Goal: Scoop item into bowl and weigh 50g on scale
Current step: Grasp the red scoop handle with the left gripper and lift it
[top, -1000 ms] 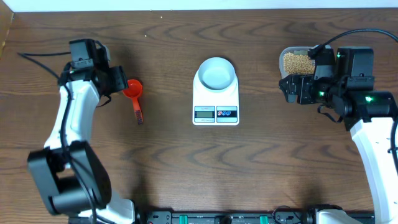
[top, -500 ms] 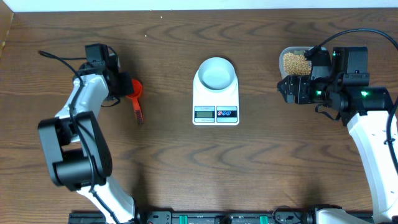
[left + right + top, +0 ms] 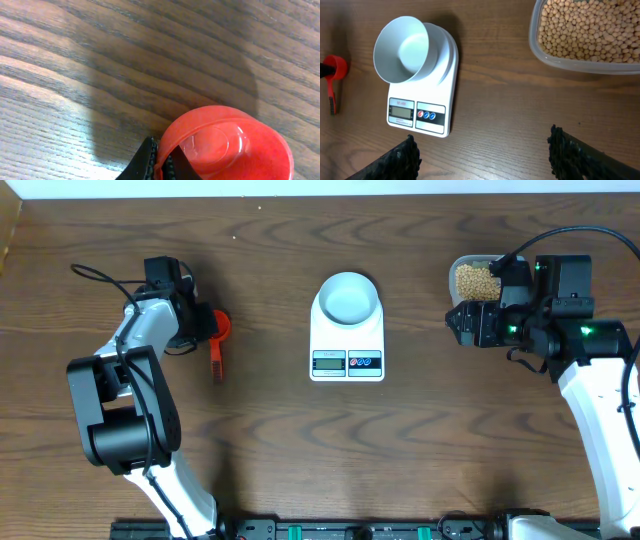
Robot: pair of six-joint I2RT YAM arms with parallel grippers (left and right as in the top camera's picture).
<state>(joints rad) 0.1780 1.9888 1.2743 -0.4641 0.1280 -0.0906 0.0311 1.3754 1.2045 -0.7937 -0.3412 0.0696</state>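
A red scoop lies on the table left of the scale, its handle pointing toward the front edge. My left gripper is shut on the rim of the scoop's cup, one finger inside and one outside. The white bowl stands empty on the white scale. The tan beans fill a clear tub at the far right. My right gripper hovers open just in front of that tub, nothing between its fingers. The right wrist view shows the bowl, scale, beans and scoop.
The clear tub sits near the table's back right, close to my right arm. Bare wood lies between the scale and the tub, and in front of the scale. A black cable loops behind my left arm.
My left gripper has closed on the scoop's rim, and the scoop's handle has swung slightly toward the left. The right arm has hardly moved.
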